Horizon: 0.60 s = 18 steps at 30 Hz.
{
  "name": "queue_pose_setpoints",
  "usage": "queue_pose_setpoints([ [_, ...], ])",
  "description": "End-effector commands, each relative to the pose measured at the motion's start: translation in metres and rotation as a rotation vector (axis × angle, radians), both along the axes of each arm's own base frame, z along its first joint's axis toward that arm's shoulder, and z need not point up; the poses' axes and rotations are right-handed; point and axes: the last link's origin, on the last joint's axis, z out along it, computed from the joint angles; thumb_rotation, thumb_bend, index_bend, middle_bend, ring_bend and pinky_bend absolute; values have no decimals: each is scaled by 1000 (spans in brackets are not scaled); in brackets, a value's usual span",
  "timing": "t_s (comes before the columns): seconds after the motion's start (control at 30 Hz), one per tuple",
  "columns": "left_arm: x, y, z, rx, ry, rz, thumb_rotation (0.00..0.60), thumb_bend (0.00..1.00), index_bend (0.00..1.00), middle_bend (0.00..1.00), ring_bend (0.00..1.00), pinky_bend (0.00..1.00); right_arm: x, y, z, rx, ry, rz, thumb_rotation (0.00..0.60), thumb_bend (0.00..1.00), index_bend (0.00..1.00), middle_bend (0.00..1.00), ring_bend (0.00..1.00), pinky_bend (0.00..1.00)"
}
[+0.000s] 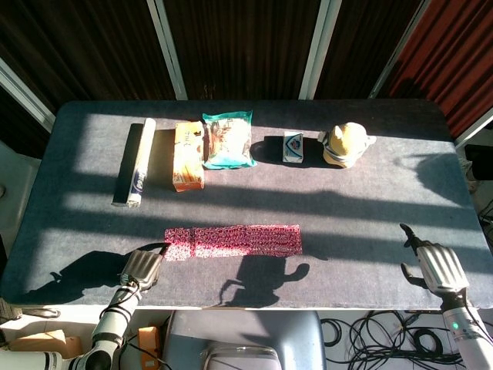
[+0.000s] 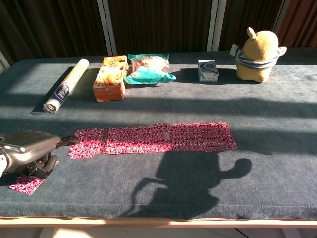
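The left hand (image 2: 27,148) lies palm down at the desk's (image 1: 370,208) 7 o'clock corner, covering most of a small red patterned packet (image 2: 27,184) whose near end shows from under it in the chest view. Its fingers are curled down over the packet and one fingertip stretches toward 3 o'clock, reaching the left end of the long red patterned strip (image 2: 153,138); whether it actually grips the packet cannot be told from either view. In the head view the same left hand (image 1: 141,266) sits just at the 8 o'clock end of the strip (image 1: 233,240), which lies flat across the desk's near middle.

The right hand (image 1: 434,264) rests near the desk's 4 o'clock edge, fingers spread apart and holding nothing, well apart from every object. It does not show in the chest view.

Along the 12 o'clock side stands a row: a rolled white tube (image 2: 66,85) toward 10 o'clock, an orange box (image 2: 109,78) just beside a teal snack bag (image 2: 148,69), a small white and blue carton (image 2: 208,70) past 12 o'clock, and a yellow plush toy (image 2: 258,48) toward 2 o'clock. Bands of sun and shadow cross the grey cloth.
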Motion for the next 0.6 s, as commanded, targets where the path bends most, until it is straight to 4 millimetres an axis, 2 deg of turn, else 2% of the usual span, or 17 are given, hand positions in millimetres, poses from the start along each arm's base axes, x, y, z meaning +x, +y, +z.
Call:
queue_pose_setpoints([
  [0.03,-3,3,3,24,33,-1,600,1000,213,1000,1000,1000,0,0,0,1,-1,0,600,347,0,345,387,492],
  [0.2,-15,13,11,71,97,45,600,1000,222,1000,1000,1000,1,1,0,3,-4,3,600,346,0,345,387,492],
  [0.6,-45,51,35,167,182,224,600,1000,229,1000,1000,1000,2,3,-1,5,-3,8,600,346,0,345,387,492],
])
